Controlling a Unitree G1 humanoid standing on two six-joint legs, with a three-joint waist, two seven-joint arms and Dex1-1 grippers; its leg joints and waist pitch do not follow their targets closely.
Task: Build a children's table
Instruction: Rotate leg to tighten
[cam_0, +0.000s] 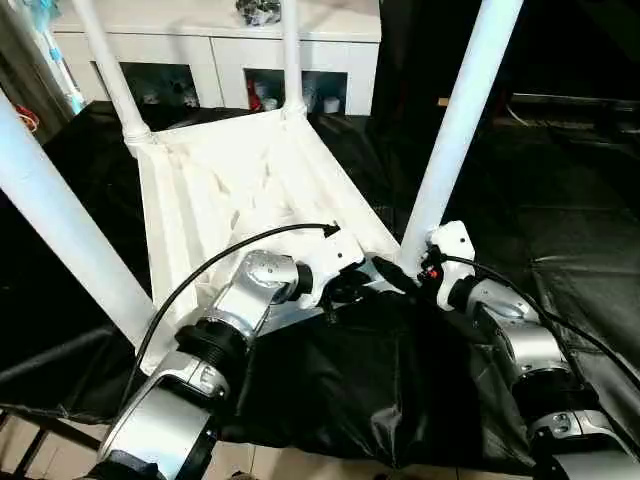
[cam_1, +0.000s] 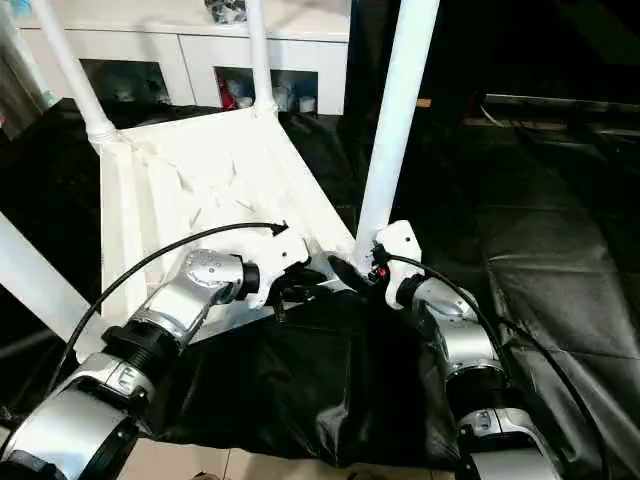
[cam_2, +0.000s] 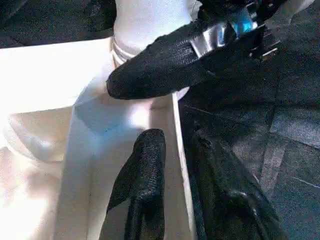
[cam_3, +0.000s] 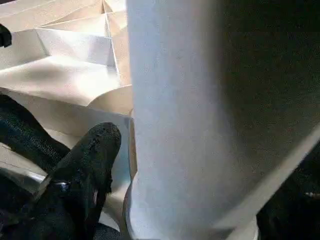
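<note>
The children's table lies upside down, its ribbed white top (cam_0: 215, 190) on black sheeting. Four white legs stand in the corner sockets: near right (cam_0: 462, 115), near left (cam_0: 50, 220), far left (cam_0: 110, 70) and far right (cam_0: 290, 50). My left gripper (cam_0: 345, 285) is at the near right corner. It is open, one finger (cam_2: 142, 175) inside the top's rim (cam_2: 181, 150) and the other outside. My right gripper (cam_0: 405, 268) is open around the base of the near right leg (cam_3: 200, 125). One of its fingers (cam_3: 92, 165) rests beside the socket.
A white cabinet (cam_0: 215, 45) with glass-fronted compartments stands behind the table. Black sheeting (cam_0: 400, 380) covers the ground in front and to the right, bunched up near my forearms. A black cable (cam_0: 200, 275) loops over my left arm.
</note>
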